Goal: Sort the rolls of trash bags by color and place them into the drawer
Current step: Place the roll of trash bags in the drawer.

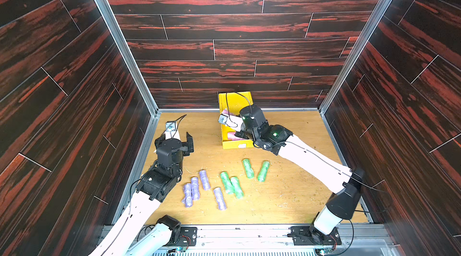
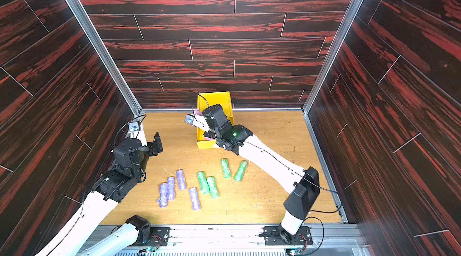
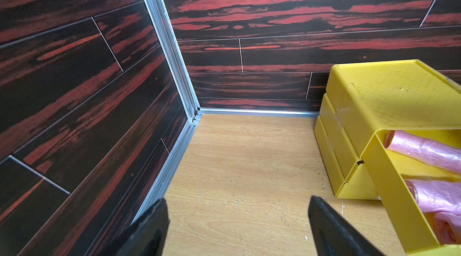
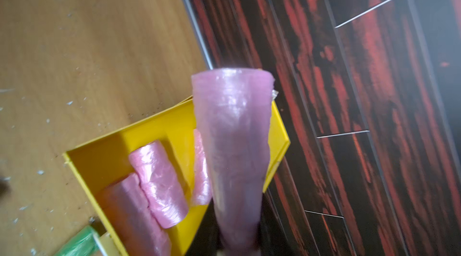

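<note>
A pink roll of trash bags (image 4: 232, 130) sits in the right gripper (image 4: 235, 242). It is clamped by its near end and points straight out ahead of the tool. The jaws themselves show only as a dark blur on each side of that end. The roll hangs in the air above the top drawer (image 4: 94, 165) of the yellow cabinet (image 1: 235, 100), and this drawer stands pulled out toward the robot. Below the gripper and a little to one side, three more pink rolls (image 4: 159, 185) lie close together on the drawer floor.

Behind the right gripper, nearer to the robot's base, four green rolls (image 1: 247, 168) lie on the wooden table (image 1: 287, 205) in two loose pairs. Further from it, toward the left arm, lie four lilac rolls (image 1: 204, 180), three side by side and one a little apart.

The left gripper (image 3: 238, 200) hangs over bare table with its jaws spread wide and nothing between them. The cabinet is ahead of it and to its right, not touching it. The lilac rolls are behind it, on the base side.
</note>
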Controlling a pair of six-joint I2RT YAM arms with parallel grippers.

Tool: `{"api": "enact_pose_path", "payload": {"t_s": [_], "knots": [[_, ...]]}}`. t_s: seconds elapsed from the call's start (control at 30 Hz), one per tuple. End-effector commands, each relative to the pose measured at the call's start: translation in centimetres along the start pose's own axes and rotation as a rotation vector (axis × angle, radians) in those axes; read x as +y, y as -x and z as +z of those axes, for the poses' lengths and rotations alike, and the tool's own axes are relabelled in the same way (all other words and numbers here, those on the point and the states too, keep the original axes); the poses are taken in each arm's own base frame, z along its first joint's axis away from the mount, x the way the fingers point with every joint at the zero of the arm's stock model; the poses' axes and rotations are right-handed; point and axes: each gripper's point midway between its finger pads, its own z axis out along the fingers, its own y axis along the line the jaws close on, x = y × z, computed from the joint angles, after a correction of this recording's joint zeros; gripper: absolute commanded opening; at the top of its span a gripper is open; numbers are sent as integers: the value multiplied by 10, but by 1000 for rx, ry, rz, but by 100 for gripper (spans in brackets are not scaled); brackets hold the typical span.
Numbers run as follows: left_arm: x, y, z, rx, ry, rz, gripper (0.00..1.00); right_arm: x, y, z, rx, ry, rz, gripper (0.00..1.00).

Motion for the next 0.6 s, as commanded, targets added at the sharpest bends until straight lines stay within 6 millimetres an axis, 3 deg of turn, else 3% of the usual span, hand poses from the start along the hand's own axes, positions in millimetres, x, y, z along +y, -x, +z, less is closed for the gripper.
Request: {"api": "enact_pose_path", "payload": {"t_s": [0.0,0.33,0.57], "knots": [[4,13,-6,-30,-5,-22,91,11,-10,15,27,76,-40,21],[3,13,-7,-29,-11,-25,91,17,-40,63,160,86,-90,22],[4,13,-8,-31,-9,-27,91,23,-54,82,218,91,-117,23]]}}
